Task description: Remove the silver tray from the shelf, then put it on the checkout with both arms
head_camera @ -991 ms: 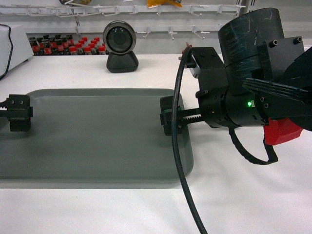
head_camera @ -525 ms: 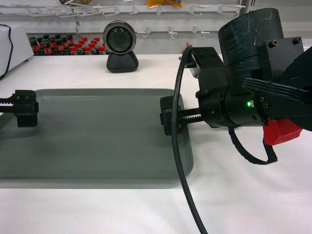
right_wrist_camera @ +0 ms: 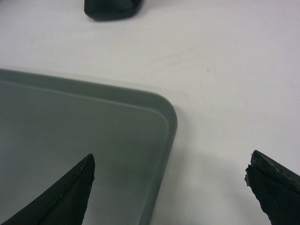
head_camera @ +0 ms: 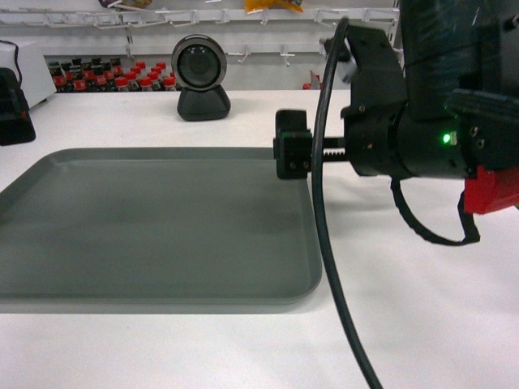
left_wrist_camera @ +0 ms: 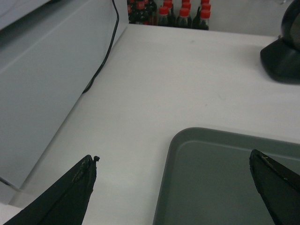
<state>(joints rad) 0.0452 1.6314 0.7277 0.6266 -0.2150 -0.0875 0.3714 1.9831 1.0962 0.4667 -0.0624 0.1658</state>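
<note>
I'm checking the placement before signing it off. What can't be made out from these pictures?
- Head view: the grey-silver rectangular tray's left end is cut off by the frame edge.
- Head view: the left gripper is half out of frame; its opening shows only in the left wrist view.
- Head view: the red-capped bottles are too small to identify.
- Both wrist views: the near side of the tray is cut off below.

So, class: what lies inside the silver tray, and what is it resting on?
The silver tray holds nothing; its grey floor is bare. It rests flat on the white checkout. The surface directly beneath it is covered.
</note>
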